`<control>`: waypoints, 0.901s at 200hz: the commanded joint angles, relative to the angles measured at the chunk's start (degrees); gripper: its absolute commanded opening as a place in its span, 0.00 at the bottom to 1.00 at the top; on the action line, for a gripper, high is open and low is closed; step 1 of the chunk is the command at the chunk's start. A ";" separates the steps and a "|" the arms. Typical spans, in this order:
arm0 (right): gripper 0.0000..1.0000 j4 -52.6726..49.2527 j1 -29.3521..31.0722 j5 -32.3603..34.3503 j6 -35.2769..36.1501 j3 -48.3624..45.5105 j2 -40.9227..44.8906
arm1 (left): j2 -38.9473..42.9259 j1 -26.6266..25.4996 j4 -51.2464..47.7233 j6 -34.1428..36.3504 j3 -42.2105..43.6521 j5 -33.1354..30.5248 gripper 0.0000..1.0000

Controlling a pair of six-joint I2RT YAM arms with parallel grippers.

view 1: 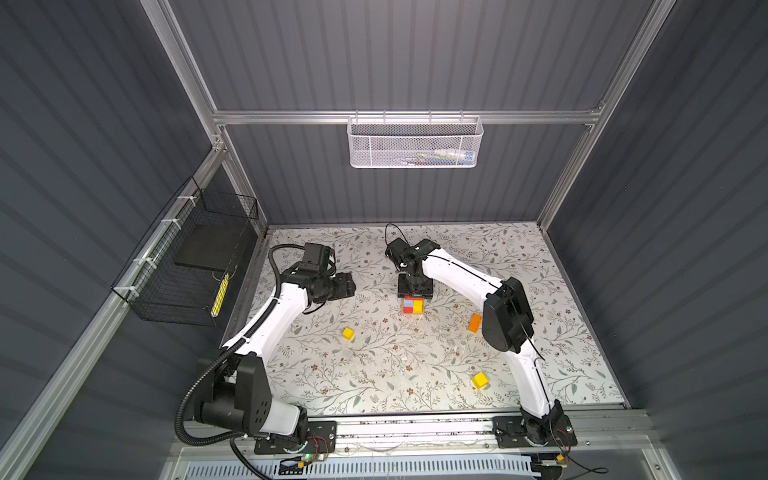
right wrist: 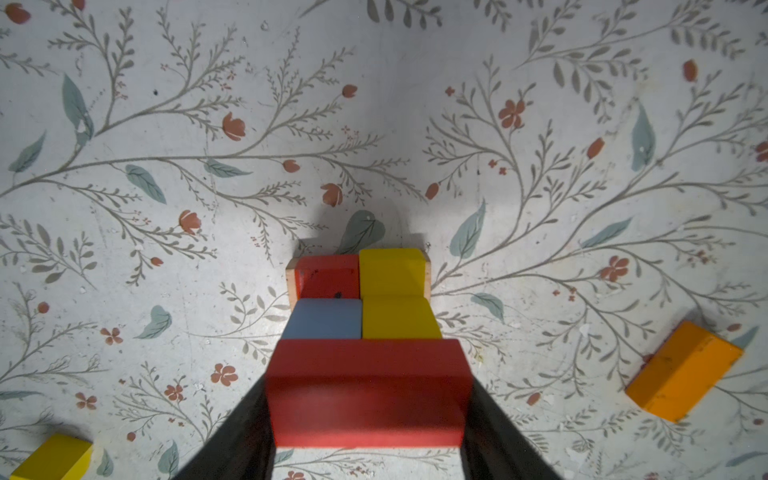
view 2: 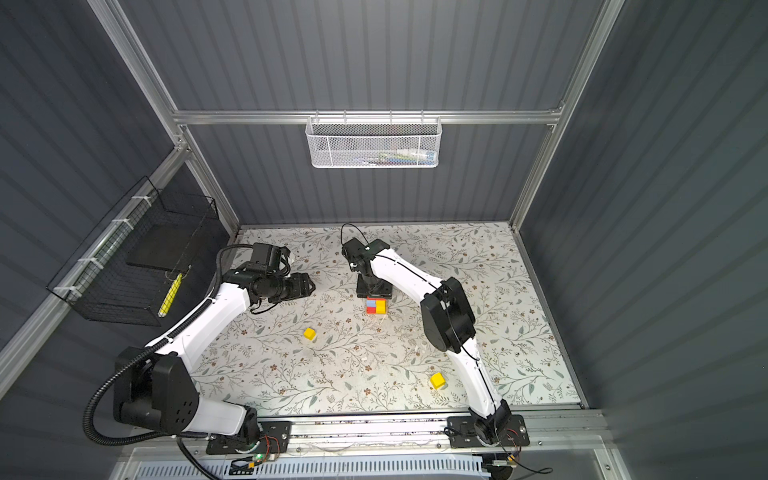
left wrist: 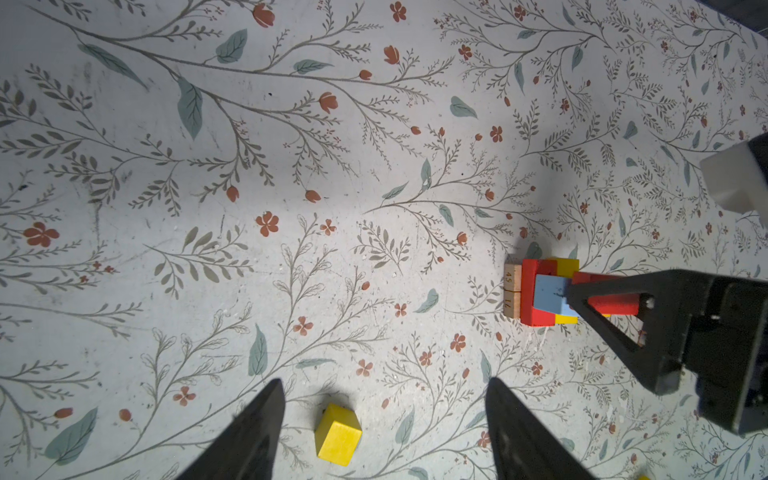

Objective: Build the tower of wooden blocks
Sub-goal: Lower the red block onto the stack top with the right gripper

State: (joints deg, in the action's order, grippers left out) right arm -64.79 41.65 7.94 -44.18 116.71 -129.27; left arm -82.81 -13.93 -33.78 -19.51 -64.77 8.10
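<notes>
Now, red brick [right wrist: 368,415] onto the tower [right wrist: 395,291].
My right gripper [right wrist: 369,380] clamps it just over the tower; I should lower square, then release; my left gripper [left wrist: 385,379] hangs jaws apart, empty.

Glossy white shells clad the left arm [view 1: 270,320] and right arm [view 1: 449,275], joined by bulky rounded matte-black motor housings [view 1: 507,316]. A ribbed black conduit hose [view 1: 180,415] loops at seven o'clock; a thin black cable [view 1: 469,270] lines the right shell. Screwed black base plates [view 1: 505,434] lie near six o'clock. The left gripper [left wrist: 385,381] and right gripper [right wrist: 368,382] have tapered black fingers [left wrist: 249,436].
</notes>
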 commanded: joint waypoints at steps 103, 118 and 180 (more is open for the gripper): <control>0.56 -1.29 -0.08 -0.26 -0.98 0.90 -0.39 | -0.52 0.57 -0.41 1.40 -0.62 1.28 0.76; 0.58 -1.47 -0.07 -0.21 -0.99 0.85 -0.34 | -0.43 0.57 -0.41 1.40 -0.61 1.29 0.76; 0.62 -1.22 -0.08 -0.57 -1.07 0.80 -0.33 | -0.48 0.57 -0.33 1.31 -0.55 1.35 0.76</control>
State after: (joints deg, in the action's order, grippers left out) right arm -64.79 41.65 7.62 -44.64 116.71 -129.27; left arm -82.91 -13.80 -33.78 -19.51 -64.77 8.27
